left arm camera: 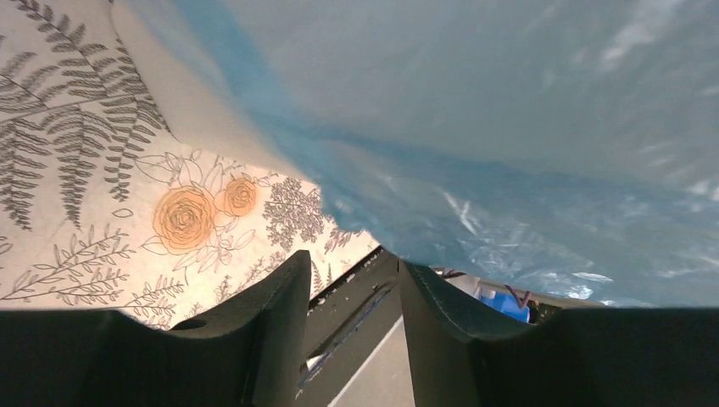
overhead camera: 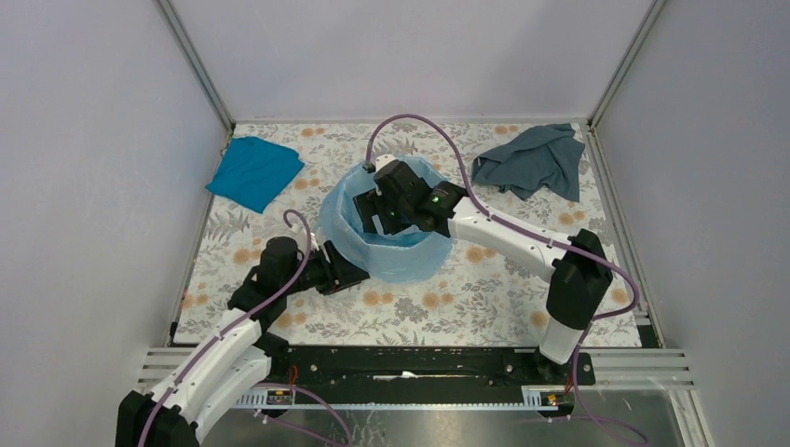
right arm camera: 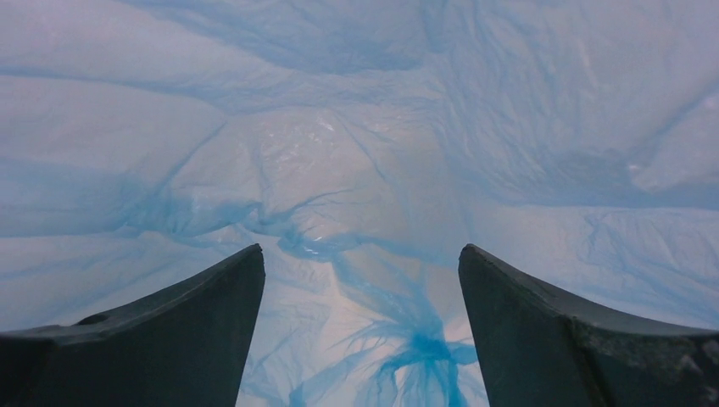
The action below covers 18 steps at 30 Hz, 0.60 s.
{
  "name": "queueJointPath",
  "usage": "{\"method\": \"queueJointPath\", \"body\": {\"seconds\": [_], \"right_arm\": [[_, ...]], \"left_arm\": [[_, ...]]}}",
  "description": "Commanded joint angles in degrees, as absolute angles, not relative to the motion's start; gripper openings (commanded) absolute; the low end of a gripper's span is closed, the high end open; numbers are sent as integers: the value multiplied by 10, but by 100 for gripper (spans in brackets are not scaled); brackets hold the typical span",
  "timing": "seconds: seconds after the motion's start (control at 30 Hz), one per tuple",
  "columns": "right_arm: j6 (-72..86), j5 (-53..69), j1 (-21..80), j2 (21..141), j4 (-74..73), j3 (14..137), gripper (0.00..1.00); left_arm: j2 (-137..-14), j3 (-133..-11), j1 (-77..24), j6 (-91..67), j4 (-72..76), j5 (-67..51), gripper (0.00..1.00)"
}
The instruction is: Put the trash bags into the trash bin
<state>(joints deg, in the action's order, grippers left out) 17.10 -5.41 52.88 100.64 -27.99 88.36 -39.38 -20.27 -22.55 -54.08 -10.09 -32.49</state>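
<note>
Inside the trash bag (overhead camera: 391, 256), the right gripper (right arm camera: 359, 250) stood spread wide.
The left wrist and top views showed the left gripper (left arm camera: 354, 261), jaws slightly apart at the bag's hem; flowered tablecloth (overhead camera: 466, 298), pale walls (overhead camera: 419, 56).

We see the trash bag (overhead camera: 391, 256) in the middle of the floral tabletop (overhead camera: 466, 303), its mouth open upward and its film spreading out on the near side. The right end effector (overhead camera: 380, 216) reaches down into that mouth from the right. The left end effector (overhead camera: 347, 274) sits low at the bag's near-left edge. A teal cloth (overhead camera: 253, 170) lies far left and a grey-blue cloth (overhead camera: 531, 160) far right, both well apart from the bag.
</note>
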Motion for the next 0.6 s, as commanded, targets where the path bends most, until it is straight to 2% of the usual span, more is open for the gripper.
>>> {"method": "queueJointPath", "body": {"seconds": [0.0, 0.3, 0.43, 0.5, 0.57], "right_arm": [[179, -29, 531, 956, -280, 899, 93], [170, -31, 531, 906, -302, 928, 99], [156, -61, 531, 873, -306, 930, 100], [140, -81, 531, 860, -298, 925, 100], [121, -116, 531, 855, -298, 927, 100]], "left_arm": [[-390, -202, -227, -541, -54, -276, 46], [-417, -201, -227, -536, -57, -272, 46], [-412, -207, -227, -535, -86, -261, 49], [-405, -215, -227, -532, -117, -250, 57], [-395, -228, -227, -525, -163, -225, 77]]}}
